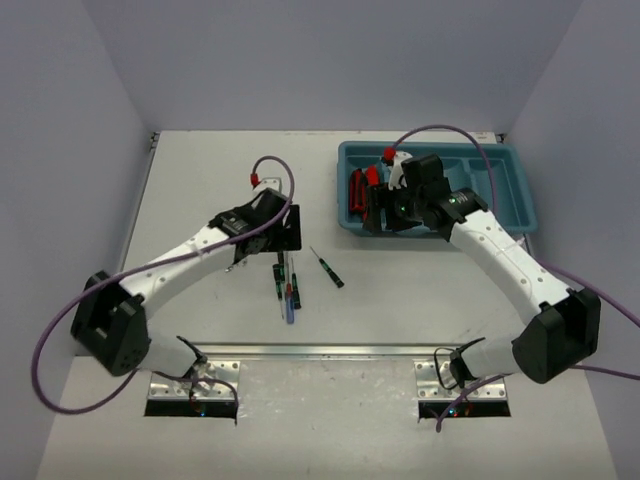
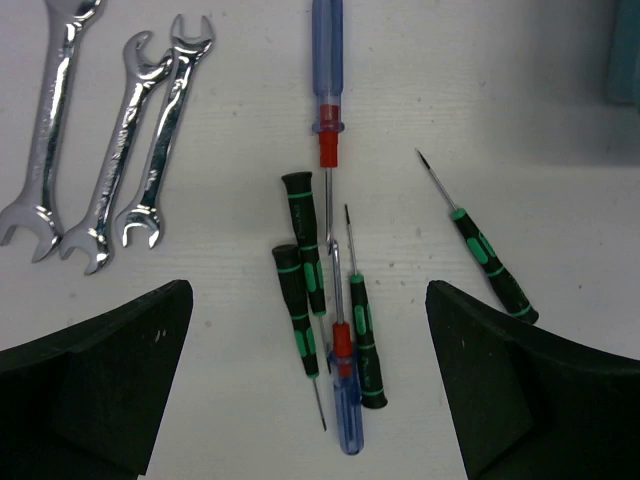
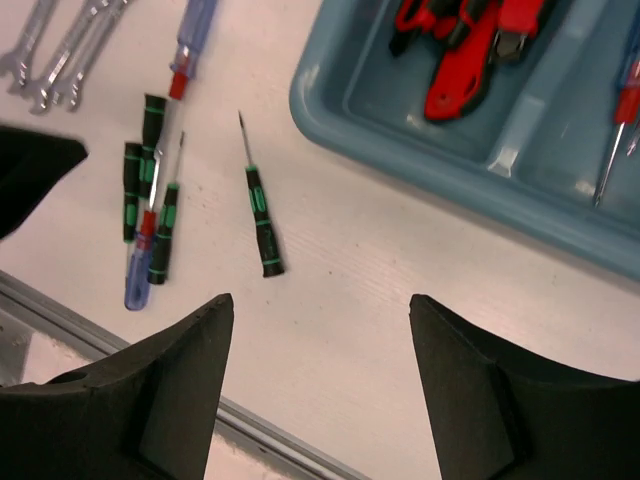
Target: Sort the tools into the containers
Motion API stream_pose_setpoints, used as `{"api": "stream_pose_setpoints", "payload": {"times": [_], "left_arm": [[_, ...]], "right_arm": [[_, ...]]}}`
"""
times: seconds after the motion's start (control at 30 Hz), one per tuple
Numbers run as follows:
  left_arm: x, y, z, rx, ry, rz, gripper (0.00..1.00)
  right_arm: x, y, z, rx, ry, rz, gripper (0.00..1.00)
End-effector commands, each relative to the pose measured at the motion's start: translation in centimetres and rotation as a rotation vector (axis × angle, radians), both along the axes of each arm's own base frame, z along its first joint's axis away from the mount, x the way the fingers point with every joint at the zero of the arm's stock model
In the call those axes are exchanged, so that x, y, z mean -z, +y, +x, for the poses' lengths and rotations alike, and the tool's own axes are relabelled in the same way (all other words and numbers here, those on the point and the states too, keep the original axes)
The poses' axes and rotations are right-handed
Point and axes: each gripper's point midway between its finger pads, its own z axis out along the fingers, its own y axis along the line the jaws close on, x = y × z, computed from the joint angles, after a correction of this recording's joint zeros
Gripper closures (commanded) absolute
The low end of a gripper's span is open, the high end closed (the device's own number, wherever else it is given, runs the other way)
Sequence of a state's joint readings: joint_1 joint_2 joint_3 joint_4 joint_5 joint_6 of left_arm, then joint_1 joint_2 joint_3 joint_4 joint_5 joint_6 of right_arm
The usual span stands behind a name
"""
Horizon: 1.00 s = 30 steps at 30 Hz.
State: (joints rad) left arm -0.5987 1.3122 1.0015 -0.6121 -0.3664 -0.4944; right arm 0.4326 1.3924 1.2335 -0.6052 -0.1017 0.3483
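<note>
Over the bench [image 1: 200, 170] middle, left arm [image 1: 170, 262]: it reaches from its base at the near-left forward and to the right, forearm slanting inward, wrist turned down toward the loose tools.
Left claw [image 2: 308, 330]: released and wide. Its two dark fingers [image 2: 100, 380] stand far apart and grasp nothing, and the screwdriver cluster lies on the bench below the gap.
Right arm [image 1: 500, 255]: it rises from the near-right base and stretches forward and to the left, ending at the left end of the tray [image 1: 520, 200].
Right claw [image 3: 320, 320]: released, with its fingers [image 3: 500, 400] spread and nothing between them. It hangs above bare bench just before the tray's near wall.
Tray: teal-blue, at the far right of the bench, its long compartments side by side.
Red-and-black tools [image 3: 455, 50]: these lie together in the tray's leftmost compartment.
Screwdriver in tray [image 3: 627, 100]: its red collar and thin shaft lie in the next compartment, past the divider.
Blue-handled screwdrivers [image 2: 328, 60]: two are on the bench, roughly in line. The nearer one lies across the black cluster.
Black screwdrivers [image 2: 305, 240]: these have green marks. Three are bunched together, touching or crossing. A fourth lies apart to the right, slanted.
Wrenches [image 2: 120, 150]: three silver ones lie side by side on the bench, left of the screwdrivers, and the two smaller ones touch.
</note>
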Motion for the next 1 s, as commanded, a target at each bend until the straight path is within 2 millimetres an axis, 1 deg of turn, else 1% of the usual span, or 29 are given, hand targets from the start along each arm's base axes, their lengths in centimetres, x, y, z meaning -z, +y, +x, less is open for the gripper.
{"api": "stream_pose_setpoints", "payload": {"times": [0.0,0.03,0.1,0.2,0.3,0.43,0.57,0.6,0.63,0.67,0.73,0.77,0.83,0.97], "left_arm": [[3.4,-2.7,6.0,-0.021,0.056,-0.023,0.0],[4.1,-3.0,7.2,-0.027,0.072,-0.009,0.0],[4.1,-3.9,9.4,-0.024,0.066,-0.008,0.01],[5.6,-3.6,11.0,-0.056,0.09,0.035,0.08],[6.6,-3.2,11.9,-0.068,0.098,0.041,0.12],[8.4,-3.5,12.4,-0.053,0.136,0.056,0.27],[10.2,-3.2,12.5,-0.059,0.166,0.066,0.32],[10.5,-3.2,12.5,-0.06,0.171,0.063,0.36],[10.8,-3.1,12.6,-0.061,0.176,0.061,0.42],[11.0,-3.0,12.7,-0.063,0.18,0.06,0.46],[11.4,-2.8,12.9,-0.066,0.181,0.059,0.49],[11.5,-2.7,12.9,-0.065,0.182,0.061,0.54],[11.6,-2.6,13.1,-0.06,0.183,0.067,0.72],[11.8,-2.4,13.1,-0.06,0.191,0.07,0.87]], "right_arm": [[1.4,-0.1,-1.4,-0.023,0.002,0.035,0.29],[1.8,-0.4,-1.6,-0.029,0.008,0.019,0.29],[2.6,-0.8,-1.4,-0.022,0.017,-0.011,0.29],[3.3,-0.9,-1.3,-0.031,0.033,-0.031,0.29],[4.0,-0.8,-1.3,-0.034,0.053,-0.038,0.29],[4.0,-0.4,-1.4,-0.046,0.059,-0.025,0.3],[4.0,-0.5,-1.4,-0.042,0.054,-0.023,0.3],[4.0,-0.4,-1.4,-0.043,0.053,-0.022,0.3],[4.0,-0.4,-1.4,-0.044,0.055,-0.022,0.3],[4.1,-0.4,-1.4,-0.045,0.057,-0.022,0.3],[4.3,-0.4,-1.4,-0.046,0.061,-0.022,0.3],[4.2,-0.4,-1.4,-0.046,0.061,-0.022,0.3],[4.3,-0.3,-1.4,-0.05,0.065,-0.019,0.3],[4.5,-0.2,-1.5,-0.054,0.073,-0.015,0.3]]}}
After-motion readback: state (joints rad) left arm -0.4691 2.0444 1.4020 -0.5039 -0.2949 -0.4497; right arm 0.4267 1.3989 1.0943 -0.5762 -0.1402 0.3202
